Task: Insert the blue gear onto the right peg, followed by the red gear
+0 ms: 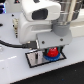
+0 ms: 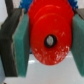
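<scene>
The red gear (image 2: 47, 22) fills the wrist view, held flat between the teal pads (image 2: 22, 46) of my gripper (image 2: 50, 42), which is shut on its rim. Its centre hole looks pale grey inside a dark rim. Slivers of the blue gear (image 2: 25, 4) show past the red one's edge. In the exterior view my gripper (image 1: 51, 50) hangs low over the black-bordered white plate (image 1: 34, 59). The red gear (image 1: 51, 52) sits right above the blue gear (image 1: 51, 57), which lies on the plate's right part. The gears and the hand hide the right peg.
The white arm and its grey hand (image 1: 47, 37) block much of the exterior view. A black cable (image 1: 12, 44) runs across the white table at the exterior view's left. A dark area (image 1: 75, 55) lies past the table's edge at the right.
</scene>
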### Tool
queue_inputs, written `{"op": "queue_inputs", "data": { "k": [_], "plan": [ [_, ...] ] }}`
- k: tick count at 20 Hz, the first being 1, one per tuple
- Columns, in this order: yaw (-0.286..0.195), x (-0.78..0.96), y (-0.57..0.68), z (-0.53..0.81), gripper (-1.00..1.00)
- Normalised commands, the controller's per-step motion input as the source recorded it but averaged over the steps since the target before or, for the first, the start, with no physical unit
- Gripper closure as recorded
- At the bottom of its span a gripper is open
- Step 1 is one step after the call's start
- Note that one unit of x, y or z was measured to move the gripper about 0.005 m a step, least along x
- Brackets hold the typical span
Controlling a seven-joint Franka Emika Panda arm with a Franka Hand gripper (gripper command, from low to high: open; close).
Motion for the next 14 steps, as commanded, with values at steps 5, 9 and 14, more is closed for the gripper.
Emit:
{"op": "queue_inputs", "data": {
  "k": [5, 9, 14],
  "plan": [
    [0.000, 0.03, 0.02, 0.22, -1.00],
    [0.000, 0.01, 0.04, 0.43, -1.00],
    [0.000, 0.00, 0.09, 0.63, -1.00]
  ]
}}
